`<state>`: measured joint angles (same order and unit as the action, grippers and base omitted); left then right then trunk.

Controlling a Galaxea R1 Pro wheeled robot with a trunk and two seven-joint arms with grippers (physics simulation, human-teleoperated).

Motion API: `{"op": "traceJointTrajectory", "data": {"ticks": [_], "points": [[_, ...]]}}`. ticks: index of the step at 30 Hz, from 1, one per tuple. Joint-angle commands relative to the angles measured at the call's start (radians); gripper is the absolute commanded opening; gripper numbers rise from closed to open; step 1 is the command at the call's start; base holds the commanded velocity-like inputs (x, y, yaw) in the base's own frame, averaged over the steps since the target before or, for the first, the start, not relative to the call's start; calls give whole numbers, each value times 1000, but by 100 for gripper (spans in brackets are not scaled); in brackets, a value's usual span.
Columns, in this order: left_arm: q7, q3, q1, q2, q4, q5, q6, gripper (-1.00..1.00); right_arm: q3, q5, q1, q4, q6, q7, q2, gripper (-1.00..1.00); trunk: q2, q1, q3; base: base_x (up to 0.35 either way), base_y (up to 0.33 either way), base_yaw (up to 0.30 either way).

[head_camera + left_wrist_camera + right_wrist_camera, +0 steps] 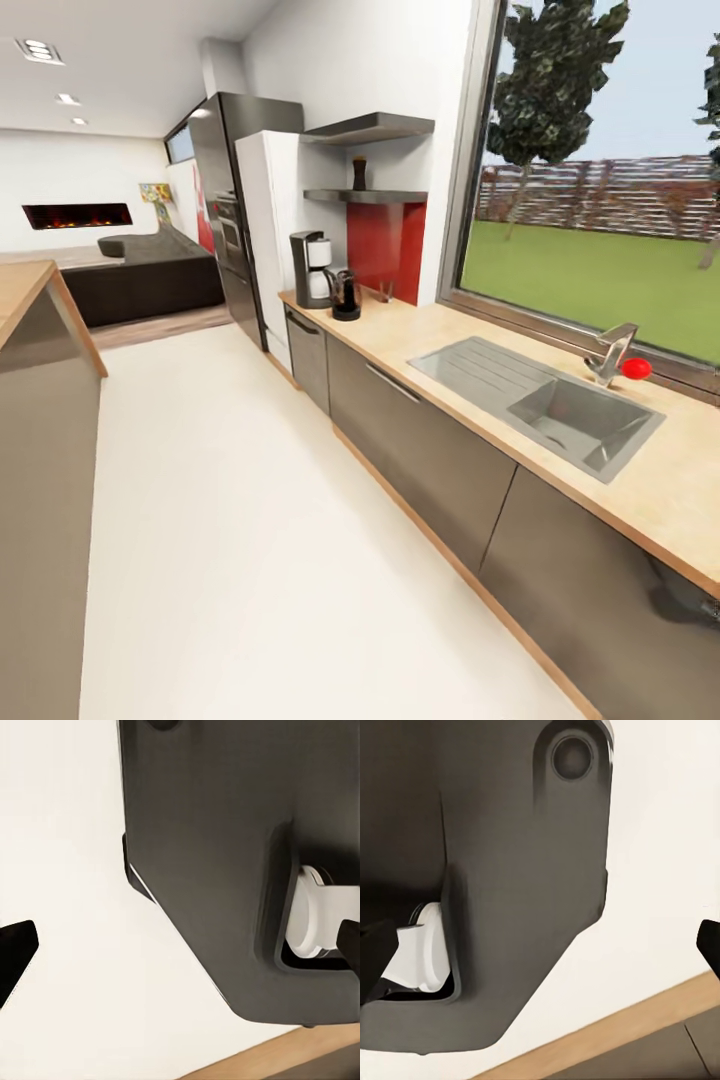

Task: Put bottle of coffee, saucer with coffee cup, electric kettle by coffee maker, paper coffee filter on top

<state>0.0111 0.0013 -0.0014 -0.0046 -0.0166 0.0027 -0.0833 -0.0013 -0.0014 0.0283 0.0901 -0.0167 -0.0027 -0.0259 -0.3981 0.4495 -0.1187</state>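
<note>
While both jaws spread, coffee maker far ahead, kettle beside it

Left gripper hangs beside the robot's dark base, fingertips spread wide with nothing between them. Right gripper hangs the same way, both fingertips visible, nothing held.

Black-and-white coffee maker, light wood countertop, red backsplash.
</note>
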Motion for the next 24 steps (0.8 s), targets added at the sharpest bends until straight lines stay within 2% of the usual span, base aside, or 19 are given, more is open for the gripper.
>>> {"op": "traceJointTrajectory", "data": {"ticks": [1,24], "points": [[1,0,0,0,0,0,-3,100,0,0,1,0,-2,0,0,100,-2,1,-3,0,0,-256],[1,0,0,0,0,0,-4,100,0,0,1,-1,-2,0,0,100,-2,1,-18,0,0,-256]]}}
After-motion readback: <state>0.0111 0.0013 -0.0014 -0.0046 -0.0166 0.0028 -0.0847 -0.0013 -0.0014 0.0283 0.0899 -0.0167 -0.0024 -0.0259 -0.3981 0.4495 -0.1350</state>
